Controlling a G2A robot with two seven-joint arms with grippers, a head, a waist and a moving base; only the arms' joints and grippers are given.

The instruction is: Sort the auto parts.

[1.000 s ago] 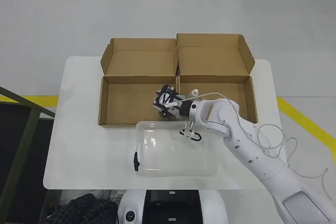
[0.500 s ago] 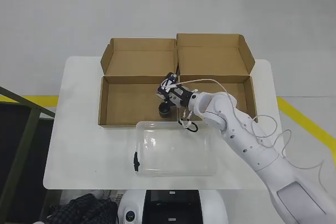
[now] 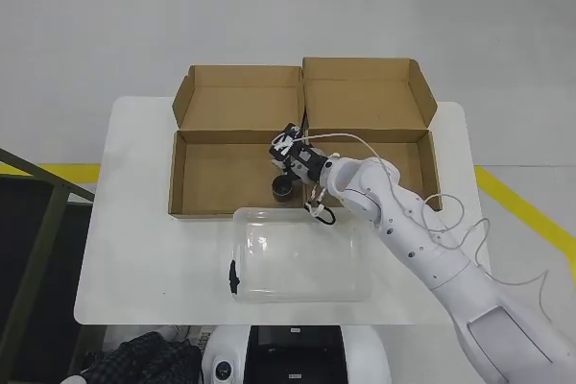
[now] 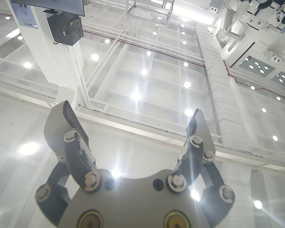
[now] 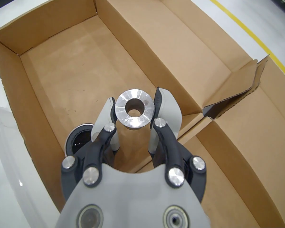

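Bearing (image 5: 76, 135) half hidden behind right end effector (image 5: 135, 100) with metal ring (image 5: 145, 115)

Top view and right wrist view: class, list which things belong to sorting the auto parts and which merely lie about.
Belong to the job:
right pincer, shut on the metal ring
bearing in the left cardboard box
right cardboard box
clear bin
black part at the bin's edge

Lying about:
checked cloth
yellow floor line

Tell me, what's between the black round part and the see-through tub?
Only the front wall of the cardboard box, as the top view shows.
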